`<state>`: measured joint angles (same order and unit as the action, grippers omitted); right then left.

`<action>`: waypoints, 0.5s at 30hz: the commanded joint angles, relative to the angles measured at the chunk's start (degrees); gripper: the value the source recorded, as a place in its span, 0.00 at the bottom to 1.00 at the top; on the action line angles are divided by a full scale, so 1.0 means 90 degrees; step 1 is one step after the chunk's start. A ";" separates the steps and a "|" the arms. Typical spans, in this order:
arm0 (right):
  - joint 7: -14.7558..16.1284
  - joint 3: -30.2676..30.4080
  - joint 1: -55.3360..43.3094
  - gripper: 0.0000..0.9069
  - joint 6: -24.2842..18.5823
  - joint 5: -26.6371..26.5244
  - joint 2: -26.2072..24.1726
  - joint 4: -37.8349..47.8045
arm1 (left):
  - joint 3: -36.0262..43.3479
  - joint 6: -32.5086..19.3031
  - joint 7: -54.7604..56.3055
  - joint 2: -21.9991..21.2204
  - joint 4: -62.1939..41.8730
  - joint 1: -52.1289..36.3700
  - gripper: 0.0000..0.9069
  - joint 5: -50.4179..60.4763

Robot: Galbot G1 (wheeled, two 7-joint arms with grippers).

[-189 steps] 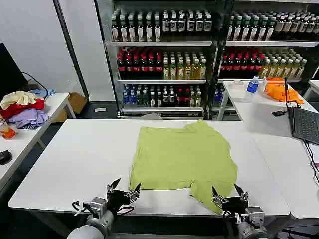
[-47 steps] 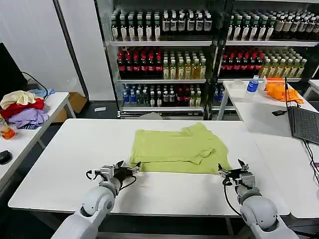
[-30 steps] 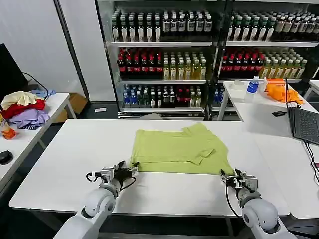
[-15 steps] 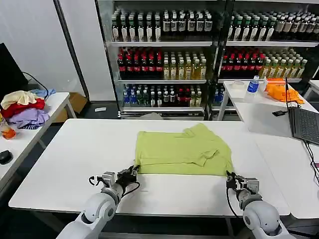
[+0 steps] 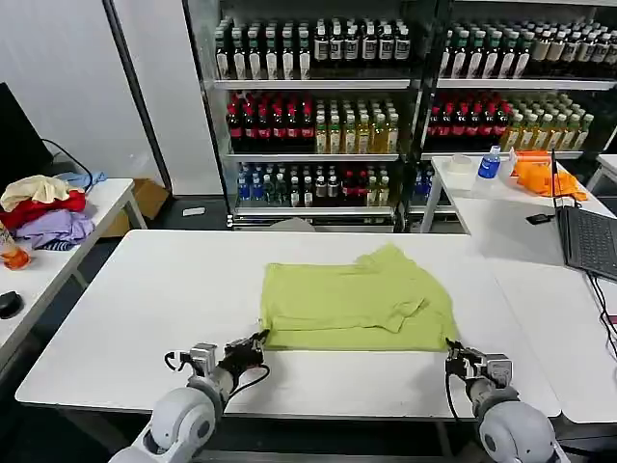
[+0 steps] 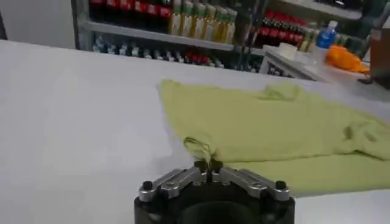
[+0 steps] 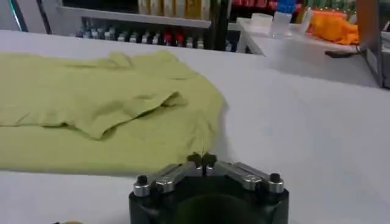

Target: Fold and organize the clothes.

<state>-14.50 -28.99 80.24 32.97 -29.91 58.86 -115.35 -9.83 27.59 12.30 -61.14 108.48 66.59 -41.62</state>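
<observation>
Lime T-shirt (image 5: 357, 309) folded on white counter (image 5: 145, 309), no readable writing; left gripper (image 6: 208, 165) pinching its near-left corner; right gripper (image 7: 202, 159) pinching its near-right corner

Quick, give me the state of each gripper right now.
Left gripper: shut on the near left corner of the T-shirt.
Right gripper: shut on the T-shirt's near right corner.

White tabletop (image 5: 145, 309), flat, matte. Lime T-shirt (image 5: 357, 309) lies folded on it, centre-right, about midway front to back; a sleeve flap is folded over the top layer. Both front corners of the shirt sit well back from the tabletop's near edge.
</observation>
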 commanded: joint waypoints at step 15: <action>0.0308 -0.0937 0.2493 1.00 0.0011 0.1034 0.0051 -0.1889 | -0.1586 0.0288 0.0044 0.0568 0.2246 0.2668 1.00 -0.0098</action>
<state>-12.63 -35.29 95.76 33.09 -24.18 59.05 -127.46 -18.73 29.47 12.76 -57.66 122.31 82.96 -42.41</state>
